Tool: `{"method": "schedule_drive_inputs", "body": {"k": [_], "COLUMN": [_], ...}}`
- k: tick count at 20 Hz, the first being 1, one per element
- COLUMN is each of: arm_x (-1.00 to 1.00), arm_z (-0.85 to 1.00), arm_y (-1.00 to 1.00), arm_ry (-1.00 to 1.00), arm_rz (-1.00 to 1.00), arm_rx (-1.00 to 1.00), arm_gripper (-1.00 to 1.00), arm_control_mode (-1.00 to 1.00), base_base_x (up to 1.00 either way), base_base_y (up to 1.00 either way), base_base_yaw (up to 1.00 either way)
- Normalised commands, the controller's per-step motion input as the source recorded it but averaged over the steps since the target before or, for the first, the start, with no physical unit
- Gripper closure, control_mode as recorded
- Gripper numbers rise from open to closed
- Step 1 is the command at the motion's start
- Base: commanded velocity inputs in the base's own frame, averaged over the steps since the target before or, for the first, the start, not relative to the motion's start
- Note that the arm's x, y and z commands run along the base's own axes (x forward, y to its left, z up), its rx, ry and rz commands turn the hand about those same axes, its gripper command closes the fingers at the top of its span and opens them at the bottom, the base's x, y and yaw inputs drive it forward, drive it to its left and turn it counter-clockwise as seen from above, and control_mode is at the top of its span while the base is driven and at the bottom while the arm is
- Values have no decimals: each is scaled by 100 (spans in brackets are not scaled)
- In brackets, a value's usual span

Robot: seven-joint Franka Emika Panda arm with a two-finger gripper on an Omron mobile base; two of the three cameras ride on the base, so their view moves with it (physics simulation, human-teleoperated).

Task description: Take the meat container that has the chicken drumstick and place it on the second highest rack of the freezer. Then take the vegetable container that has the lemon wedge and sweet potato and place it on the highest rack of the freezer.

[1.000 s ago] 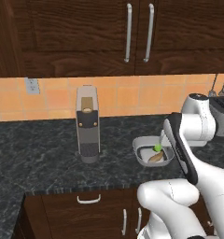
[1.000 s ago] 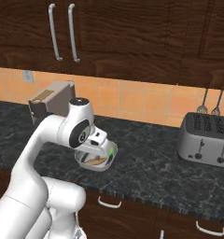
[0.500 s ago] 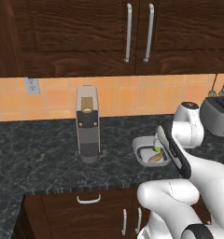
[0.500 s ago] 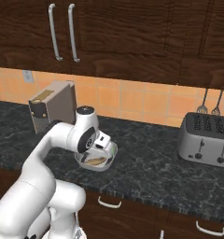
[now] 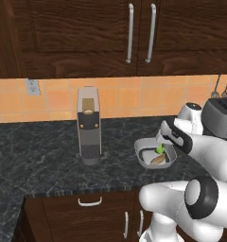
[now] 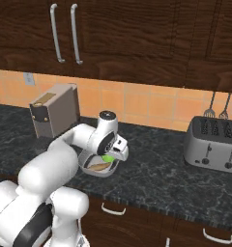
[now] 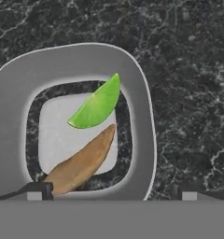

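- A tall grey coffee machine (image 5: 89,125) stands on the dark speckled counter (image 5: 35,160), well to the left of the arm in the left base view.
- A silver toaster (image 6: 212,143) sits on the counter at the far right of the right base view, with utensils (image 6: 217,107) hanging on the orange tiled wall behind it.
- Dark wooden upper cabinets (image 5: 134,33) with long metal handles hang above.
- The vegetable container (image 7: 142,116), a shallow grey tray with rounded corners, lies on the counter between the coffee machine and the toaster.
- Inside it a green lemon wedge (image 7: 97,104) rests just above a brown sweet potato (image 7: 81,163); their tips look close, whether touching is unclear.
- The hand (image 7: 111,190) hovers right over the container with its fingers spread wide and nothing between them; one fingertip (image 7: 39,190) stands over the tray's near left side, the other over bare counter beyond its right rim.
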Motion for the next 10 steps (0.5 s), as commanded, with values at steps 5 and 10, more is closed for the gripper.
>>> {"method": "schedule_drive_inputs", "body": {"k": [5,10], "arm_x": [-10,-5], "arm_z": [-12,-44], "arm_y": [-5,-2], "arm_ry": [17,11], "arm_rz": [0,0], "arm_rx": [-3,0], "arm_gripper": [-100,-100], "arm_control_mode": [-100,-100], "base_base_x": [0,0], "base_base_y": [0,0], "base_base_yaw": [0,0]}}
